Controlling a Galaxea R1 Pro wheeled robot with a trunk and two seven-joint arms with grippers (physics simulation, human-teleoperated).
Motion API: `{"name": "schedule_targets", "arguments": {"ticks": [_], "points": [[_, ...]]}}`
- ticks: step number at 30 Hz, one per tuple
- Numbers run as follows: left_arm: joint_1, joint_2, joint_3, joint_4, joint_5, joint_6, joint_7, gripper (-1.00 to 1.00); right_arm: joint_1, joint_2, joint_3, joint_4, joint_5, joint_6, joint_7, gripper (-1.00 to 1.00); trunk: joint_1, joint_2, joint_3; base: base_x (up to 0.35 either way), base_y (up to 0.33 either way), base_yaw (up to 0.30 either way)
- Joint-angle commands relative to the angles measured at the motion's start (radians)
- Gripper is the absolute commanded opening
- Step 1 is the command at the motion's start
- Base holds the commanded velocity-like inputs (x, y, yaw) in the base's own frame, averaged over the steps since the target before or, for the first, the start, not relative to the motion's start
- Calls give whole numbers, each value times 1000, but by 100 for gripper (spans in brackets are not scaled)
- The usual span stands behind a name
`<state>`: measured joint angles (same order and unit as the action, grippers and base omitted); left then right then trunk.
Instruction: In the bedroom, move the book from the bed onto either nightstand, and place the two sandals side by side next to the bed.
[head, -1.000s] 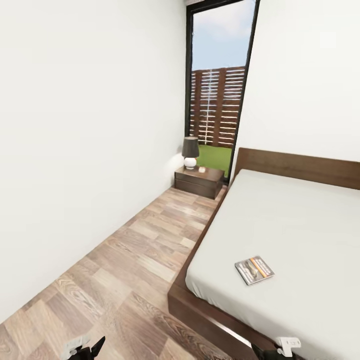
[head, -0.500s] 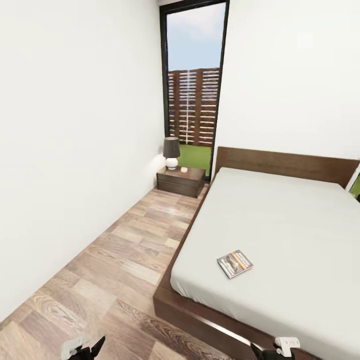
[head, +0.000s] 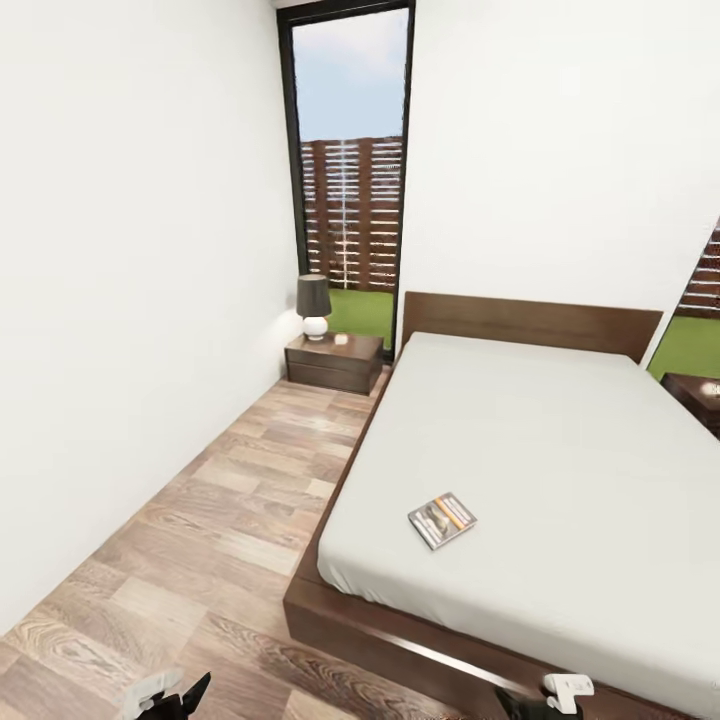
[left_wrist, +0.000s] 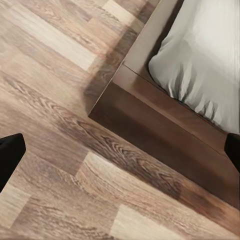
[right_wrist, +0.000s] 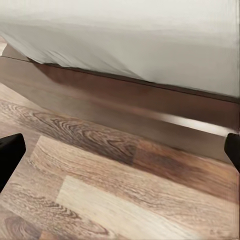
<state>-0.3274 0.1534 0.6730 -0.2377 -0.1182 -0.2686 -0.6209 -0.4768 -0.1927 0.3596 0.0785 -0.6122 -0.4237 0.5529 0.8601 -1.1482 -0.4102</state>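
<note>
Bedroom aisle between white wall and bed (head: 560, 470).
The book (head: 441, 520) lay flat near the mattress's foot corner (plank floor (head: 220, 520) alongside lay open to the nightstand (head: 335, 362)); both jaws stood parted.

- Head view looks down from standing height at the foot of the bed (head: 560, 440), facing its headboard (head: 530, 322), with a nightstand (head: 334, 362) and a tall window (head: 350, 170) far beyond both grippers.
- Left wrist view looks steeply down, close over the plank floor (left_wrist: 55, 100), with the near corner of the bed's wooden base (left_wrist: 150, 120) ahead of the left gripper (left_wrist: 120, 150), its fingertips wide apart.
- Right wrist view looks low and close along the floor (right_wrist: 100, 190) at the base's side (right_wrist: 120, 107), just ahead of the right gripper (right_wrist: 120, 152).
- All three views share the bed's foot end and the adjoining floor.
</note>
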Motion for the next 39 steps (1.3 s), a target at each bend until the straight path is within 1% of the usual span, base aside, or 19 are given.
{"name": "schedule_targets", "arguments": {"ticks": [1, 26, 39], "points": [[-1, 0, 8, 1, -11, -6, -3, 100, -2, 1, 8, 4, -11, -4, 7, 100, 0, -1, -1, 0, 0, -190], [-1, 0, 8, 1, -11, -6, -3, 100, -2, 1, 8, 4, -11, -4, 7, 100, 0, -1, -1, 0, 0, -157], [-1, 0, 8, 1, -11, -6, -3, 100, -2, 6, 9, 4, -10, -4, 9, 100, 0, -1, -1, 0, 0, -34]]}}
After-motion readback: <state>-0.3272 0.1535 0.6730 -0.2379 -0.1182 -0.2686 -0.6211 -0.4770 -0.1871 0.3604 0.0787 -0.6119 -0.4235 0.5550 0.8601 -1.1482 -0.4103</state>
